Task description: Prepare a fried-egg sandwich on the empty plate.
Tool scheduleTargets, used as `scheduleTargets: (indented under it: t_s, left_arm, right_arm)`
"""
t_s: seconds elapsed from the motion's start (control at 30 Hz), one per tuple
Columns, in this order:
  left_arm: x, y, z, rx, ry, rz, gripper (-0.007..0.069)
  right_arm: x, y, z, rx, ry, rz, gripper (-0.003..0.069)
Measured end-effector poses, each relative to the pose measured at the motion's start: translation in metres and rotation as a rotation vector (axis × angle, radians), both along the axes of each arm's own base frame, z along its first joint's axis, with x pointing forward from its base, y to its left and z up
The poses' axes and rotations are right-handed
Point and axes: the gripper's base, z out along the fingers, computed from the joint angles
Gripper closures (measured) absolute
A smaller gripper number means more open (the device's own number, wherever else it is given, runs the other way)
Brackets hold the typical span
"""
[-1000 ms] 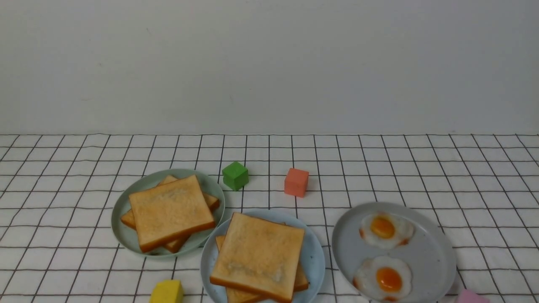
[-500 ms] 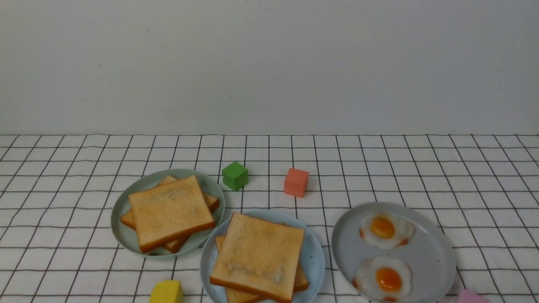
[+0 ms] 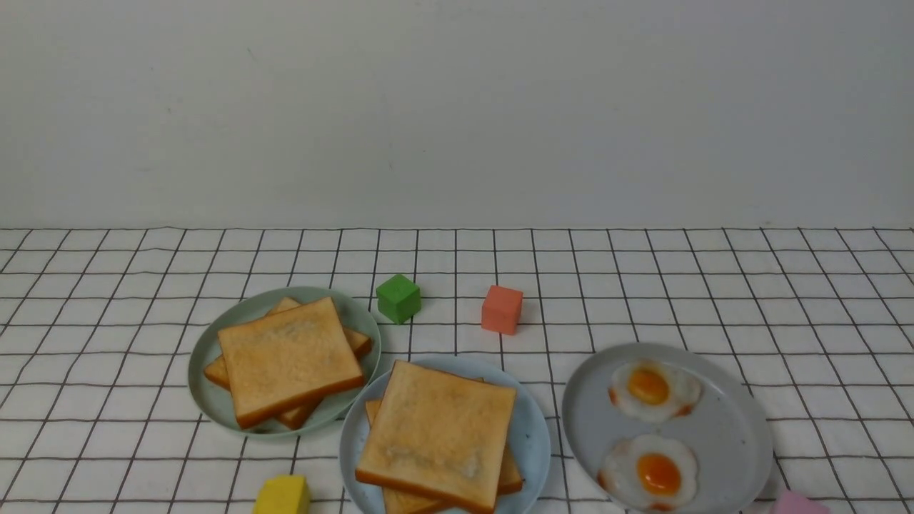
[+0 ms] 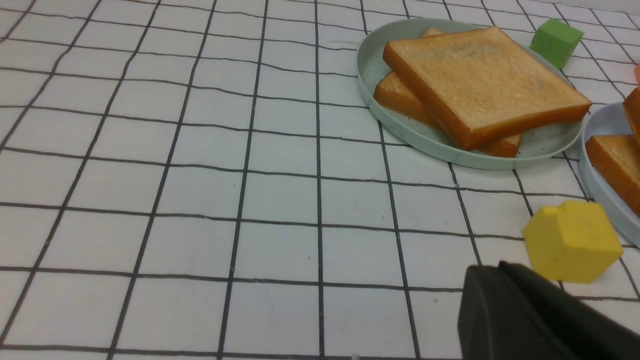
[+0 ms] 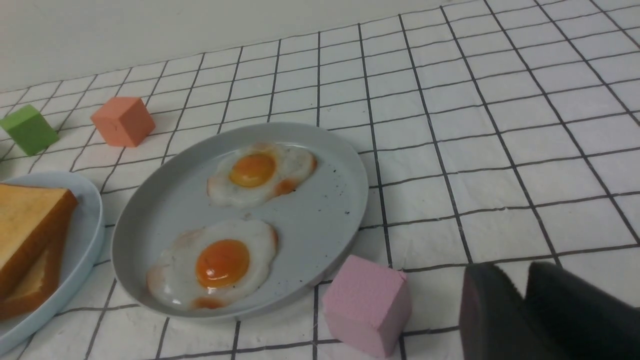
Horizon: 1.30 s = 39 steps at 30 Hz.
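Sandwich (image 3: 438, 435) sits on the pale blue plate (image 3: 534, 435), front-centre of the table in front view: 2 square toast slices stacked, top one skewed; no egg shows from here. Neither pincer shows in front view. Left pincer (image 4: 505, 290) is clenched, holding nothing, low over the cloth just beside the yellow block (image 4: 571, 240), w/ the blue plate's rim (image 4: 597, 160) a bit beyond it. Right pincer (image 5: 522, 300) has a narrow gap btwn its dark fingers, nothing in it; it hangs near the pink block (image 5: 366, 305), the grey plate (image 5: 320, 220) lying btwn it and the sandwich.

Toast is golden-brown, grainy, w/ orange crust. Green plate (image 3: 214, 357) holds more toast (image 3: 289, 360). Grey plate is smooth, speckled, w/ 2 glossy white eggs (image 3: 653, 389) (image 3: 650, 471), orange yolks. Green cube (image 3: 398, 298) and salmon cube (image 3: 502, 309) look matte, foam-like. Cloth (image 3: 821, 300) is white w/ black grid lines, slightly wrinkled. No writing readable.
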Motion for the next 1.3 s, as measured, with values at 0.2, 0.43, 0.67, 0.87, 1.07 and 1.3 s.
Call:
scheduleTargets:
  t_s: [0.2, 0.43, 0.67, 0.87, 1.07, 1.3]
  left_arm:
    - [0.0, 0.0, -0.0003, 0.001, 0.001, 0.0, 0.0607]
    - [0.0, 0.0, -0.0003, 0.001, 0.001, 0.0, 0.0607]
    - [0.0, 0.0, -0.0003, 0.001, 0.001, 0.0, 0.0607]
    - [0.0, 0.0, -0.0003, 0.001, 0.001, 0.0, 0.0607]
    - [0.0, 0.0, -0.0003, 0.001, 0.001, 0.0, 0.0607]
    - [0.0, 0.0, -0.0003, 0.001, 0.001, 0.0, 0.0607]
  right_arm:
    - [0.0, 0.0, 0.0, 0.0, 0.0, 0.0, 0.0517]
    - [0.0, 0.0, 0.0, 0.0, 0.0, 0.0, 0.0508]
    - [0.0, 0.0, 0.0, 0.0, 0.0, 0.0, 0.0498]
    - [0.0, 0.0, 0.0, 0.0, 0.0, 0.0, 0.0489]
    - [0.0, 0.0, 0.0, 0.0, 0.0, 0.0, 0.0482]
    - [0.0, 0.0, 0.0, 0.0, 0.0, 0.0, 0.0471]
